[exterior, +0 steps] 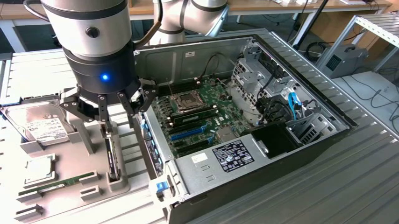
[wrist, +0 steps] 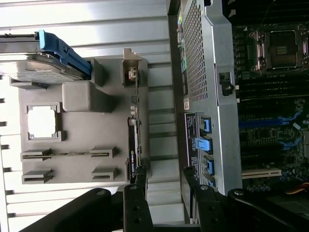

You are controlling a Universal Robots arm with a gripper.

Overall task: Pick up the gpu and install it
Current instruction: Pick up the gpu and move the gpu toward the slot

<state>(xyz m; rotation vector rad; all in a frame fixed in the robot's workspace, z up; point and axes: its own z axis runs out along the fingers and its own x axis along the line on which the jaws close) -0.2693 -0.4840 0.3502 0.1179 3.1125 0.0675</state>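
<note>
The gpu (exterior: 112,157) stands on edge in a slot of the grey holder (exterior: 87,140), left of the open computer case in the exterior view. From the wrist it appears edge-on as a thin black card (wrist: 134,140) with a silver bracket at one end. My gripper (exterior: 117,116) hangs open just above the card, holding nothing. In the wrist view the gripper (wrist: 164,178) sits slightly off the card toward the case: one finger (wrist: 140,180) lies over the card's end, the other over the gap beside the case.
The open computer case (exterior: 324,109) lies on its side with the motherboard (exterior: 199,112) and blue expansion slots (exterior: 190,133) exposed. The holder also carries a hard drive (exterior: 40,125), a processor chip (exterior: 39,169) and a green memory stick (exterior: 59,183). The case wall (wrist: 203,72) stands close beside the card.
</note>
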